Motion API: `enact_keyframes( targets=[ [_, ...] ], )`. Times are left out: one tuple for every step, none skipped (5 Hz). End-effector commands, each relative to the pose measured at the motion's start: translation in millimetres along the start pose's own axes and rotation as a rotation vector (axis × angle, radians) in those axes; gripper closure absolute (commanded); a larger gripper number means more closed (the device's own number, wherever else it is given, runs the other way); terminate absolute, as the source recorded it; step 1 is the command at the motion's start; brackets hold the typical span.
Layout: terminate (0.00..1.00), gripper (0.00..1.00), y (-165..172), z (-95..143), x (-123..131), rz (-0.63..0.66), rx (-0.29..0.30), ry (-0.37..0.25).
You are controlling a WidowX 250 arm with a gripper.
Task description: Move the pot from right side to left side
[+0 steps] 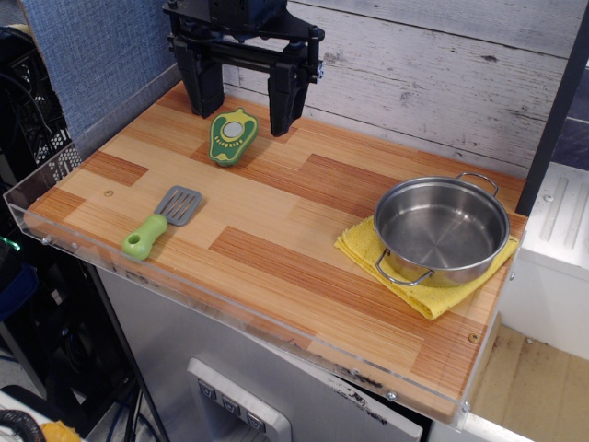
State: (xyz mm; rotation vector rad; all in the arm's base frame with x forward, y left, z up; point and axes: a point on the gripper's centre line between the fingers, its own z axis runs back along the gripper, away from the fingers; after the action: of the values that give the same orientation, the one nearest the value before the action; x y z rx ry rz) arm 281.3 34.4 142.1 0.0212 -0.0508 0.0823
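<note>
1. The shallow round shiny stainless-steel pot [442, 229] sits near the right end of the wood-grain counter [276, 267], close to its far right corner, resting on a folded yellow cloth [419, 290] that shows beneath it on the near side.

2. The pot stands upright and looks empty. Its two thin wire loop handles lie on a diagonal: one points toward the near edge of the counter, the other toward the far right corner.

3. The black two-fingered tool [247, 97] hangs over the far left corner of the counter, its fingers spread wide apart and holding nothing.

4. A green avocado-shaped toy [231, 136] lies on the counter just below the tool, between the two fingers and slightly nearer the front. A spatula with a grey slotted blade and a green handle [161, 221] lies closer to the near left corner.

5. The relation that matters: the pot lies well apart from the tool, away toward the right end and somewhat nearer the front edge. The task appears not yet begun.

6. Judging from this, the tool must cross most of the counter's length before it can grasp. The rim or a loop handle looks the likeliest hold.

7. The left half carries the toy and the spatula, so the open wood between them and the centre seems the safest landing place. The cloth may drag along if the pot slides rather than lifts.
</note>
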Motion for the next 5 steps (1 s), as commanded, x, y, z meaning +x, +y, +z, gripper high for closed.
enact_keyframes(
  targets=[
    [0.0, 0.0, 0, 0, 0, 0.0, 0.0, 0.0],
    [0.0, 0.0, -5, 3, 5, -0.019, -0.008, -0.03],
    [0.0, 0.0, -21, -1, 9, -0.065, -0.009, -0.044],
    [0.0, 0.0, -45, -14, 13, -0.103, 0.023, -0.063],
    [0.0, 0.0, -62, -39, 25, -0.113, 0.023, -0.049]
  ],
)
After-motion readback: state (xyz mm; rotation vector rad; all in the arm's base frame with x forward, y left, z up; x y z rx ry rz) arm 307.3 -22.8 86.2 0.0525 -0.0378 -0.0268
